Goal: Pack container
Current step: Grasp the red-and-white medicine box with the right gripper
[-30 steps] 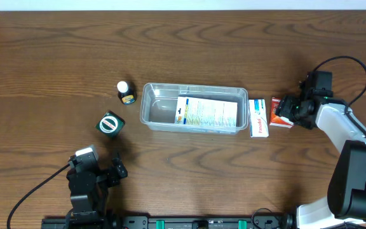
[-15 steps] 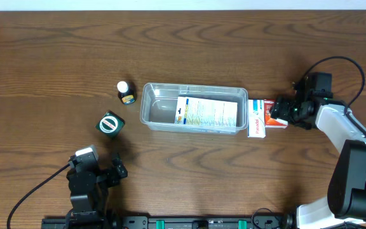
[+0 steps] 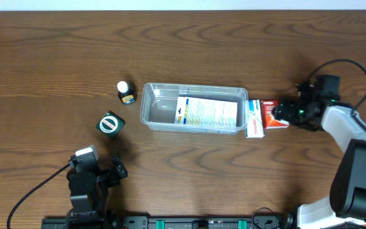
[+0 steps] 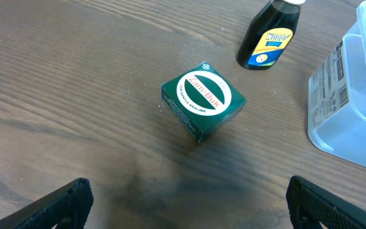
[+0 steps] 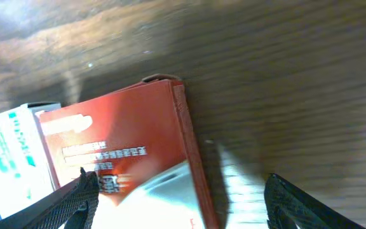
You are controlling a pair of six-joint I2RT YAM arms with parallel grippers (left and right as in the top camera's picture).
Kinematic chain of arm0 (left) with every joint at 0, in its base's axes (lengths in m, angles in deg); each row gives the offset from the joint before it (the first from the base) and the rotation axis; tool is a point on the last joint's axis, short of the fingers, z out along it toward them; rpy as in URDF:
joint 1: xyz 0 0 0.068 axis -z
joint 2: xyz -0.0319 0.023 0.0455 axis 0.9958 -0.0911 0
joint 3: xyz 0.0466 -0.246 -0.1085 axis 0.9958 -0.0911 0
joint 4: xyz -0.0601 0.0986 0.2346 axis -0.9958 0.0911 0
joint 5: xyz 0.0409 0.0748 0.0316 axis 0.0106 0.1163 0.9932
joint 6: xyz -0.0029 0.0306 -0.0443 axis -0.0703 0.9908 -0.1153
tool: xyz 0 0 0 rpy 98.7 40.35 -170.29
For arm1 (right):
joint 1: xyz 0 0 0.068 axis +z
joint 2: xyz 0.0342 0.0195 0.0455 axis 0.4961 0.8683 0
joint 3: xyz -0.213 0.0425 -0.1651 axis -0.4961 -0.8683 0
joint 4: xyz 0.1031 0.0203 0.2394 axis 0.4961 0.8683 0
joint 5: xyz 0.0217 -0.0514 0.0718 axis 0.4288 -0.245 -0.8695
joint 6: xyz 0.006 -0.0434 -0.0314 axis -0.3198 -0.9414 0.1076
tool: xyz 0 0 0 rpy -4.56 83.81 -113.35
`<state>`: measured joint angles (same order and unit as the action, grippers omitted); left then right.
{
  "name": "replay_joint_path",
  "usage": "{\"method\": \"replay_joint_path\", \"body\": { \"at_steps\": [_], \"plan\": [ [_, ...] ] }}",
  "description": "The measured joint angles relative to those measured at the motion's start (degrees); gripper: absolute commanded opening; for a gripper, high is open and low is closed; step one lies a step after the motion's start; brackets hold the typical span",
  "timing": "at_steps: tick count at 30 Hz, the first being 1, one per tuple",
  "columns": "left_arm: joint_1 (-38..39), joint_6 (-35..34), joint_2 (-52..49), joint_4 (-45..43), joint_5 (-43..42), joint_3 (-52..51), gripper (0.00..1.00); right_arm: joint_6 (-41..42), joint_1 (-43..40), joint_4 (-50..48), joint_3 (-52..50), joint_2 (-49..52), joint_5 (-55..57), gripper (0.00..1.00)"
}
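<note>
Counter (image 3: 183,44) of dark brown wood. Nearest the base, left claw (image 4: 188,194) sits low, fingers spread wide over bare wood, gripping nothing. Just beyond it, green square box (image 4: 203,98) with a white round label, lying flat and alone. Farther on, dark bottle (image 4: 269,38), white cap, yellow label, standing just beside the left end of the container (image 3: 159,111). Container is clear plastic, long side across the counter, mid-table; white printed carton (image 3: 210,112) lies flat in its right half. Against its right end, outside, blue-and-white box (image 3: 254,118); red box (image 3: 271,114) touches that one's right side. Right claw (image 5: 178,194) is at the red box, jaws apart: one finger overlaps the box, the other stands clear of its edge.
</note>
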<state>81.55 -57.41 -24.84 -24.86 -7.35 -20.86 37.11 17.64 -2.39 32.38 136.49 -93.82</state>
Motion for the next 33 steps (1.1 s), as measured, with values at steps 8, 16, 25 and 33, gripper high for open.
{"method": "replay_joint_path", "body": {
  "at_steps": [8, 16, 25, 33],
  "plan": [
    [0.00, 0.00, 0.00, 0.00, -0.02, 0.00, 0.98, -4.46, -2.32, 3.26, 0.17, -2.73, -7.21, 0.73],
    [0.00, 0.02, 0.00, 0.00, 0.00, 0.00, 0.98, -9.77, 2.16, 7.78, 2.78, -14.78, -3.93, 0.82],
    [0.00, 0.00, 0.00, 0.02, -0.02, 0.00, 0.98, -6.71, 13.07, 9.22, 2.78, -11.45, 13.77, 0.91],
    [0.00, 0.00, 0.00, 0.02, -0.02, 0.00, 0.98, -4.83, 12.66, 5.75, 2.78, -4.09, 18.43, 0.92]
  ]
}}
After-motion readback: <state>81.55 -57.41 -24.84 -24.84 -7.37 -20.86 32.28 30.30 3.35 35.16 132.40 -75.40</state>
